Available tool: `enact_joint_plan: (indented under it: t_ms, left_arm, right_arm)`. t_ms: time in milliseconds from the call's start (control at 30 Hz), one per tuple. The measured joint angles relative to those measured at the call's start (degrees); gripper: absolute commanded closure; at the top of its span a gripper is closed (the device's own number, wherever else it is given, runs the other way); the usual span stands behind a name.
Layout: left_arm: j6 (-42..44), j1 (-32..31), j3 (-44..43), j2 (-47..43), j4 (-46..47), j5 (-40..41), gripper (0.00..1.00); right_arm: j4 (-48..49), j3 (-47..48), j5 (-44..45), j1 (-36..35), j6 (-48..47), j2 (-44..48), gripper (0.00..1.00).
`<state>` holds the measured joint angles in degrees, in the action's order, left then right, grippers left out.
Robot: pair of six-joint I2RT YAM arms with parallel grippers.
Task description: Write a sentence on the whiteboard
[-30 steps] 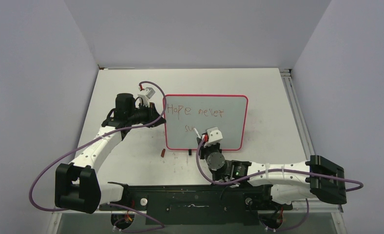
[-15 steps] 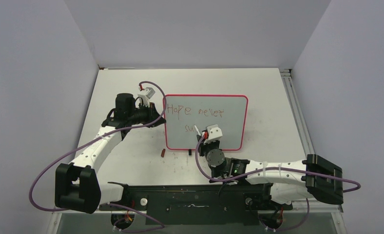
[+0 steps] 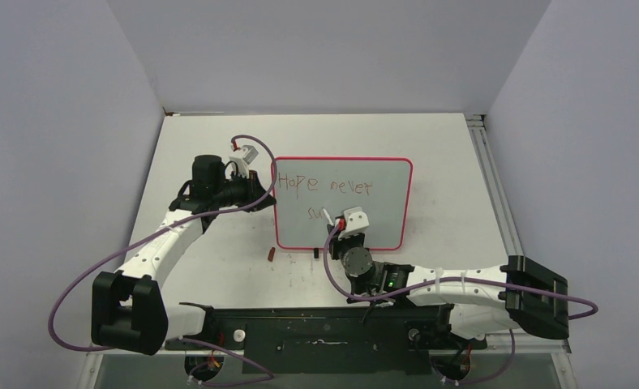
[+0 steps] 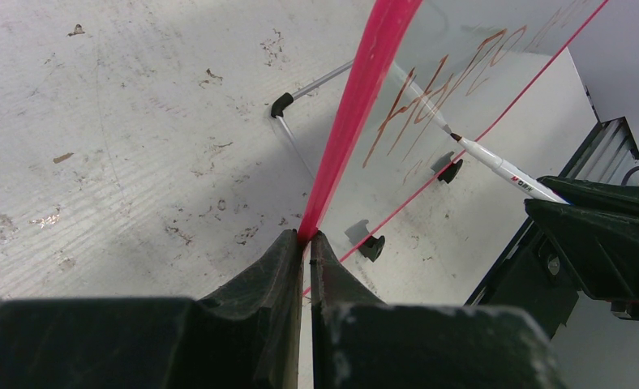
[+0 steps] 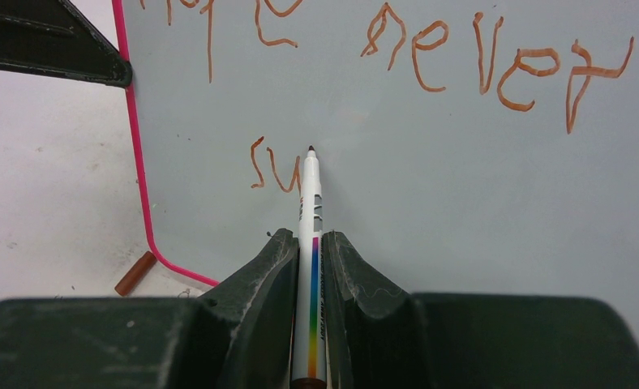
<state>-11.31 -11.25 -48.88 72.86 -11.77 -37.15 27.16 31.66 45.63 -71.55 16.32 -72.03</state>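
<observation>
The whiteboard (image 3: 381, 174) with its pink-red frame stands propped at a slant on the table. The sentence (image 3: 324, 186) reads "Hope never" on the top line with "su" (image 5: 272, 166) begun below. My left gripper (image 3: 261, 194) is shut on the board's left frame edge (image 4: 357, 105). My right gripper (image 5: 310, 239) is shut on a white marker (image 5: 309, 211) with a rainbow stripe. Its brown tip rests on the board just right of the "u". The marker also shows in the left wrist view (image 4: 495, 162).
A brown marker cap (image 3: 272, 253) lies on the table just off the board's lower left corner; it also shows in the right wrist view (image 5: 135, 273). The board's black feet (image 4: 371, 246) rest on the scuffed table top. A black base rail (image 3: 324, 328) runs along the near edge.
My right arm has shifted slightly left and the marker tip has moved a little on the second line. The left arm and the board have not moved.
</observation>
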Motion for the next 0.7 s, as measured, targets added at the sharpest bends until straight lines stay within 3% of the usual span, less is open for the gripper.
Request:
enact_joint_plan:
  t_ms: [700]
  left_arm:
    - [0.00,0.00,0.00,0.00,0.00,0.09,0.97]
  right_arm:
    - [-2.43,0.00,0.96,0.00,2.86,0.79,0.95]
